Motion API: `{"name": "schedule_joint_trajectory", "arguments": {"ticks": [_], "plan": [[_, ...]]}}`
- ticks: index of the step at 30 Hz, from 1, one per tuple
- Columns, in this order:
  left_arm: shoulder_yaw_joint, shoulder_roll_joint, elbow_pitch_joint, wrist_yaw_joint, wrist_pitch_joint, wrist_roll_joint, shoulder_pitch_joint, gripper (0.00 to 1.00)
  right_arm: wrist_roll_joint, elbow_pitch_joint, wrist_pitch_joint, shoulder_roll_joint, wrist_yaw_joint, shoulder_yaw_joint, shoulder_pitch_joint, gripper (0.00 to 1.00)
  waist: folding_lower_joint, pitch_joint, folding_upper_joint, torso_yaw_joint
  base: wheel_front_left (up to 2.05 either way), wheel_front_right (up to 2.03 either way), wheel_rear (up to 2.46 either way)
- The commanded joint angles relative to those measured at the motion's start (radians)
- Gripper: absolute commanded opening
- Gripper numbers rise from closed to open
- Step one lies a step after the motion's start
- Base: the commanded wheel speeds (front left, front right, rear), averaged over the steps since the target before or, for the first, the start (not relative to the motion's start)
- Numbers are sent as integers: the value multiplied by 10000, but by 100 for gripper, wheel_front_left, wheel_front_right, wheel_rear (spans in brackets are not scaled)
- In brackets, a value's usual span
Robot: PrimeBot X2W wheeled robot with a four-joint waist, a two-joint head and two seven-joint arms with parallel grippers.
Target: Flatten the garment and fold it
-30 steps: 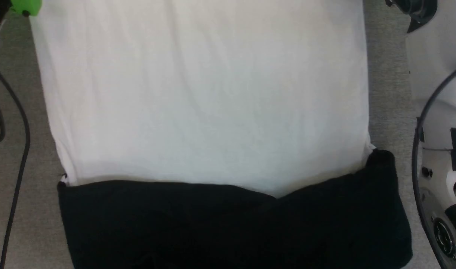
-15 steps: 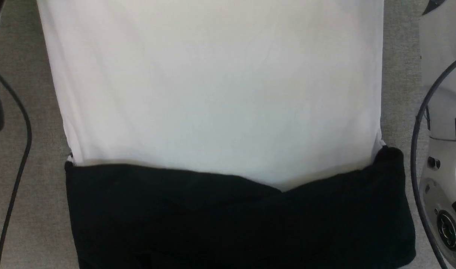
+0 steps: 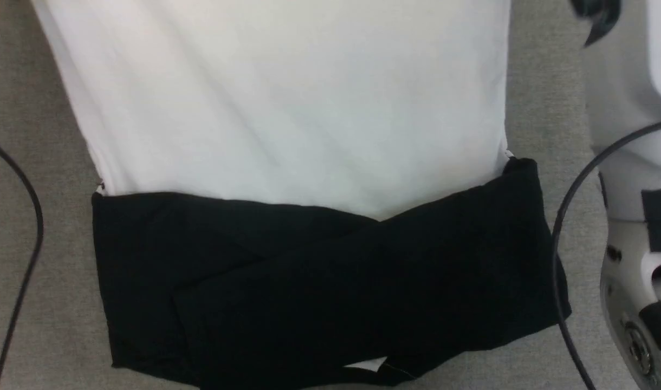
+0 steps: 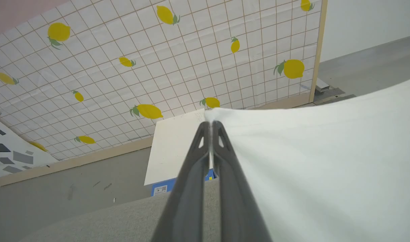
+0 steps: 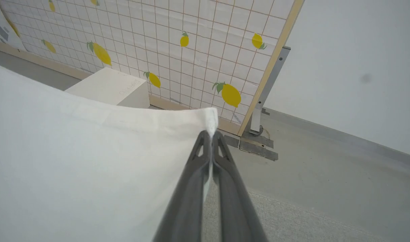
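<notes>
Garment [image 3: 287, 108], a soft white shirt with black sleeves, lies spread flat on the grey felt-like surface [image 3: 54, 325]. Its white body runs toward the far edge of that surface. The two black sleeves [image 3: 319, 281] are folded across each other in a band along the near edge. No chest print shows, so the shirt seems to lie face down.

In the left wrist view, the left gripper [image 4: 211, 126] has its dark fingers pressed together on one white hem corner. In the right wrist view, the right gripper [image 5: 211, 134] is clenched on the other corner. The cloth [image 5: 74, 151] stretches in a taut sheet between them, lifted clear of the surface at that end. The lemon-printed grid panel [image 4: 124, 67] and a pale box [image 4: 174, 148] stand behind.

The right gripper has closed within the last second; the left was already pinching. The garment also sits higher in the head view than a moment ago, and the near edge of the sleeve band now shows. I cannot tell whether the camera tipped or the cloth was drawn away.

With both hem corners held, the sleeve folds look finished. The next step is likely to carry the hem over toward the near edge. An uneven lift could skew the fold or drag the crossed sleeves.
</notes>
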Motion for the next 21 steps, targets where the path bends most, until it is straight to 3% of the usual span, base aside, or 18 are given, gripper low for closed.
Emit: {"name": "schedule_joint_trajectory", "arguments": {"ticks": [1,7,11,21], "plan": [[13,30,28,-62,-193,-125,465,0,189,5,-269,-7,-13,107,390,0,0,-792,115,-75,0,0,0],[101,27,-606,-85,-965,-594,2605,0,713,-437,-1143,-296,-13,810,2056,0,0,-2381,115,42,0,0,0],[293,25,-1724,88,-1172,-1145,4827,0,1299,-1117,-1381,-733,-13,1311,3543,0,0,-3498,115,129,0,0,0],[446,-118,-4679,721,-916,-2338,9916,0,2129,-3456,-606,-2016,-13,1073,7482,0,0,-5142,115,541,0,0,0]]}}
